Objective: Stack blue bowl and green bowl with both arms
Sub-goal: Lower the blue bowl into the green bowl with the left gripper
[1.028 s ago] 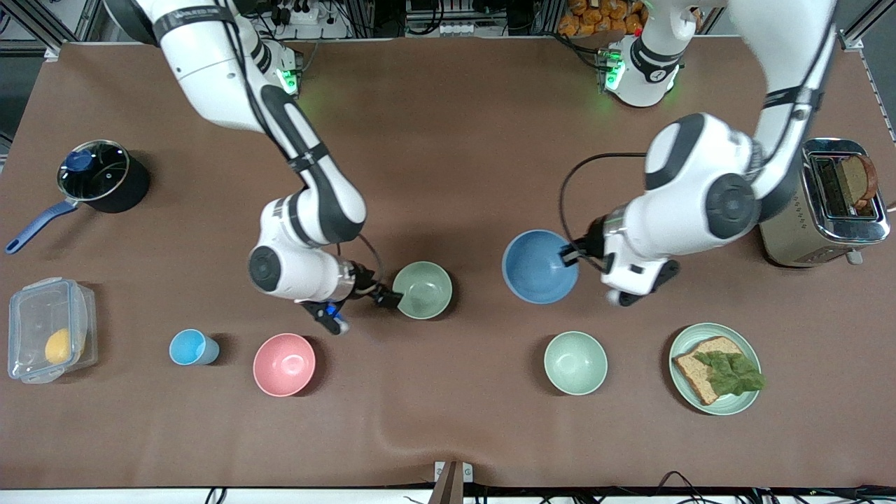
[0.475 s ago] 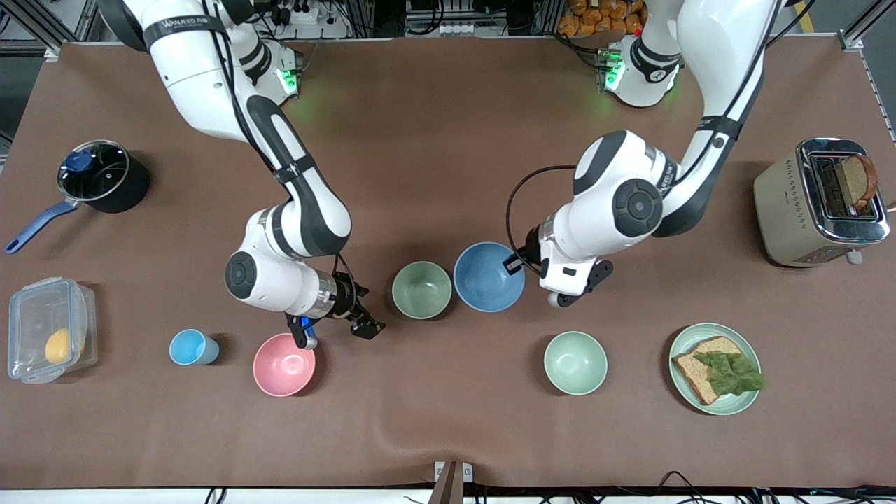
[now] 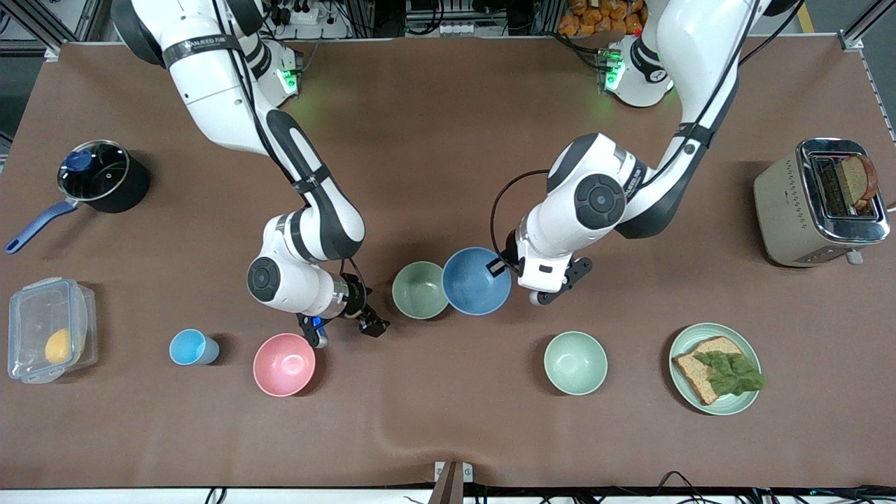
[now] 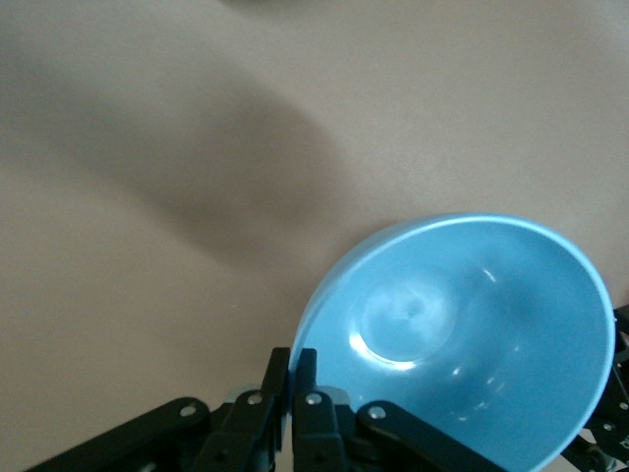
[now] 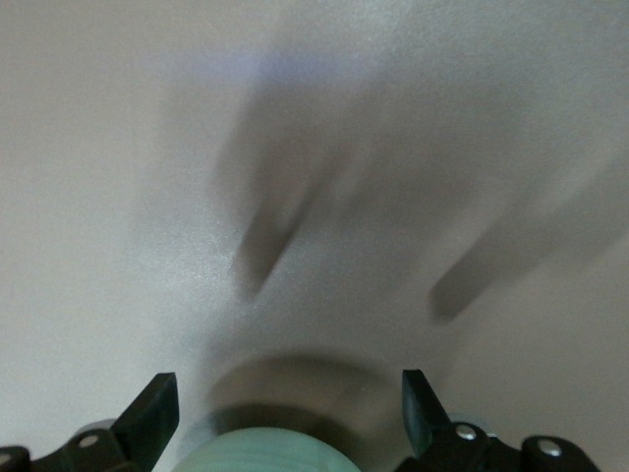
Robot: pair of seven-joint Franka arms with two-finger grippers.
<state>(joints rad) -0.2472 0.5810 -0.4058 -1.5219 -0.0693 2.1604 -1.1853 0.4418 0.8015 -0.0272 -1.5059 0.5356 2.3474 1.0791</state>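
Blue bowl [image 3: 476,281], rim clenched by left gripper [image 3: 498,267], frame ctr: lift over green bowl [image 3: 419,290], lower level; right gripper [image 3: 348,330] open, waiting.

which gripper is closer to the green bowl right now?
Right. The left gripper, jaws shut on the blue bowl, carries it overlapping the green bowl's rim. The right gripper hangs open beside the green bowl, toward the pink bowl.

The left gripper [image 3: 498,267] carried the blue bowl [image 3: 474,281] toward nine o'clock, overlapping the green bowl [image 3: 418,290]; the right gripper [image 3: 373,326] stayed open and withdrew toward seven o'clock.
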